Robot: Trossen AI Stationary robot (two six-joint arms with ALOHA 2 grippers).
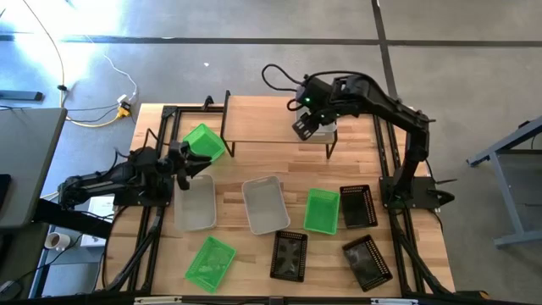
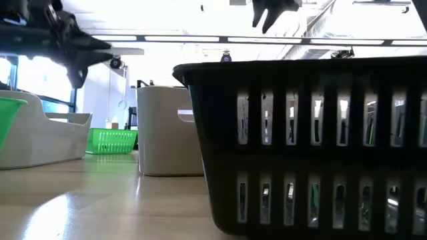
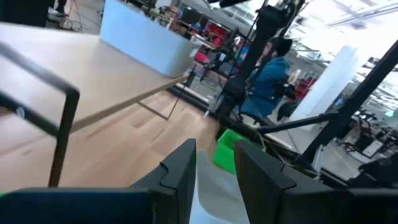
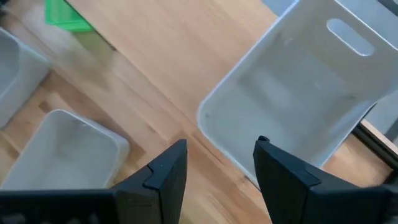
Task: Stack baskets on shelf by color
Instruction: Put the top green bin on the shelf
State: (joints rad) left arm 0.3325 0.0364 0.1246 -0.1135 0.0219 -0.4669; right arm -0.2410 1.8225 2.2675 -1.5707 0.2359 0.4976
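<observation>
The shelf [image 1: 271,127] stands at the table's far side. One pale grey basket [image 4: 298,93] rests with its bottom on the shelf's right end. My right gripper [image 4: 217,171] hangs open above it, apart from it. My left gripper [image 3: 214,180] is open with nothing between its fingers, level above the table's left part, over the far end of a grey basket [image 1: 195,203]. Another grey basket [image 1: 265,203] lies mid-table. A green basket [image 1: 203,140] lies by the shelf's left end. Two more green baskets [image 1: 322,210] [image 1: 210,261] and three black baskets [image 1: 357,206] [image 1: 289,254] [image 1: 367,263] lie toward the near edge.
The shelf's thin black legs [image 3: 62,134] stand before my left gripper. A person in blue [image 3: 273,68] sits beyond the table's right side. In the low view a black basket [image 2: 307,147] fills the foreground. Bare wood shows between the shelf and the row of baskets.
</observation>
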